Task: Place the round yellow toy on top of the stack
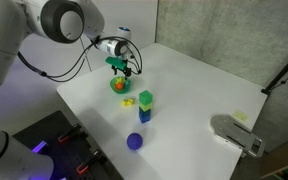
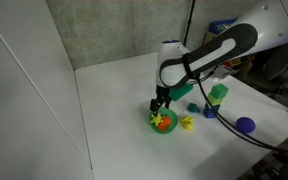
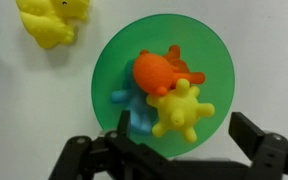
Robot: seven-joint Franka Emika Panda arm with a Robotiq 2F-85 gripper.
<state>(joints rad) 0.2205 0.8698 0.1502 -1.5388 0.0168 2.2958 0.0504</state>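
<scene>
The round yellow toy [image 3: 181,110], a knobbly ball, lies in a green dish [image 3: 124,50] beside an orange toy [image 3: 159,70] and a light blue piece [image 3: 134,100]. My gripper [image 3: 184,130] is open and hovers right above the dish, its fingers still well above the yellow toy. In both exterior views the gripper [image 1: 123,72] [image 2: 161,105] hangs over the dish [image 1: 119,86] [image 2: 163,123]. The stack [image 1: 145,105] [image 2: 218,98], a green block on a blue one, stands a short way off on the white table.
A chunky yellow toy [image 3: 52,22] [image 1: 127,101] lies between the dish and the stack. A round purple-blue toy [image 1: 134,141] [image 2: 245,125] sits near the table's edge. A grey device [image 1: 236,133] rests at one table corner.
</scene>
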